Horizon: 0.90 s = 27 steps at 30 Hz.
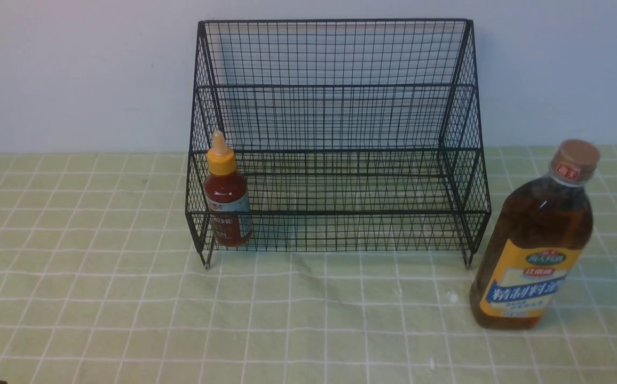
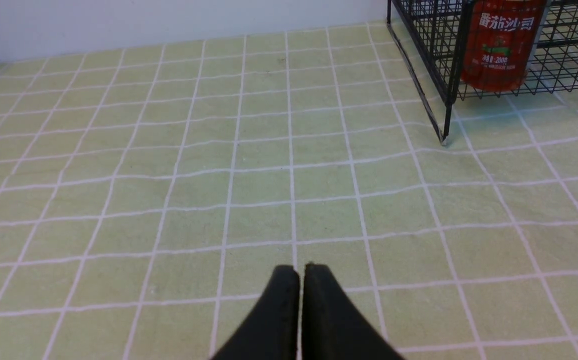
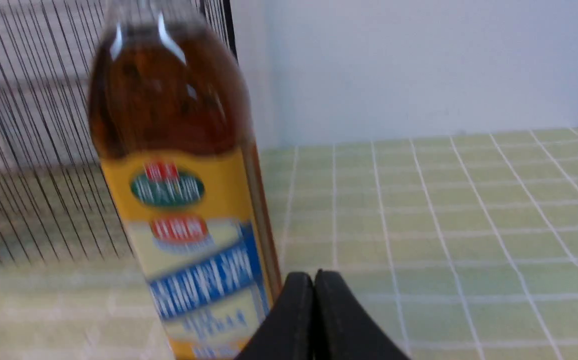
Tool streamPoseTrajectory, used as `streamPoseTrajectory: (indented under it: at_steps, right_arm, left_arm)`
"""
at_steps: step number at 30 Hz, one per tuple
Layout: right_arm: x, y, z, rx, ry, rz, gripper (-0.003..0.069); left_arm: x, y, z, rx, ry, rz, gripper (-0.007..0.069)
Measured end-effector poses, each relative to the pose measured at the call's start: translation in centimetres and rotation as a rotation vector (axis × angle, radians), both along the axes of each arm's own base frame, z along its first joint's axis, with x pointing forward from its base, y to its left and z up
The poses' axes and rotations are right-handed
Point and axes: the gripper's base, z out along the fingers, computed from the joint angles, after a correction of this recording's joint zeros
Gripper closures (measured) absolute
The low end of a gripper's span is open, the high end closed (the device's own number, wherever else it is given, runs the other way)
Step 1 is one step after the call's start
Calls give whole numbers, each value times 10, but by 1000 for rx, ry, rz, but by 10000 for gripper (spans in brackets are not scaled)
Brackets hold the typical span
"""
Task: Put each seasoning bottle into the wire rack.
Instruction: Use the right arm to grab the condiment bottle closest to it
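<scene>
The black wire rack [image 1: 335, 85] stands at the back middle of the table. The small red-sauce bottle [image 1: 226, 198] with a yellow nozzle cap stands upright inside the rack's lower tier, at its left end; it also shows in the left wrist view [image 2: 499, 47]. The tall brown-liquid bottle [image 1: 535, 240] with a tan cap stands on the cloth outside the rack, by its front right foot. In the right wrist view this bottle [image 3: 179, 180] is close and blurred. My left gripper [image 2: 301, 272] is shut and empty over bare cloth. My right gripper [image 3: 314, 278] is shut and empty just beside the tall bottle.
A pale green checked cloth [image 1: 127, 298] covers the table. A plain light wall runs behind the rack. The rack's corner and foot [image 2: 444, 140] show in the left wrist view. Neither arm shows in the front view.
</scene>
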Motion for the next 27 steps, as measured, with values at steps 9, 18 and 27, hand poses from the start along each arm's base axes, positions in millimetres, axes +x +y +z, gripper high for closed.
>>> streamPoseTrajectory:
  at_steps: [9,18,27]
  right_arm:
    - [-3,-7,31,339,-342,-46,673]
    - [-13,-8,71,379,-492,-24,673]
    - [13,6,190,74,102,53,673]
  left_arm:
    - [0,0,0,0,0,0,631]
    - [0,0,0,-1,0,0,631]
    - [0,0,0,-2,0,1,631]
